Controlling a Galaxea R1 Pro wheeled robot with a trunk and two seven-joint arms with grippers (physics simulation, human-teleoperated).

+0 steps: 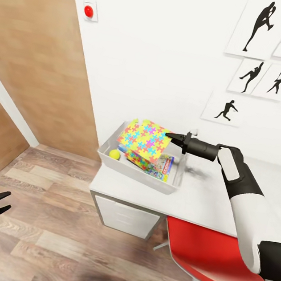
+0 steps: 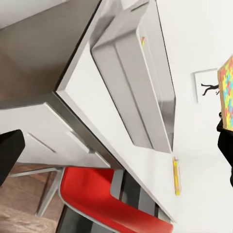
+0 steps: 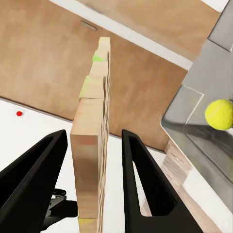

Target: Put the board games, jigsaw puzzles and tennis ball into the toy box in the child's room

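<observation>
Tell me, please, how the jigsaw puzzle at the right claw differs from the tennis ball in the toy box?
The jigsaw puzzle is a thin flat multicoloured square; the tennis ball is small, round and plain yellow-green. The puzzle is tilted above the toy box between the fingers of the right claw; the ball rests inside, at the box's left end. The puzzle is far wider than the ball. Both are at the same grey box.

The raised jigsaw puzzle (image 1: 144, 139) hides the middle of the toy box's (image 1: 129, 168) inside; under it a corner of a second puzzle (image 1: 138, 159) and a large part of a board game (image 1: 164, 167) show, its print too small to read. Right of the toy box, the red chair (image 1: 212, 259) is cut by the picture's edge.
</observation>
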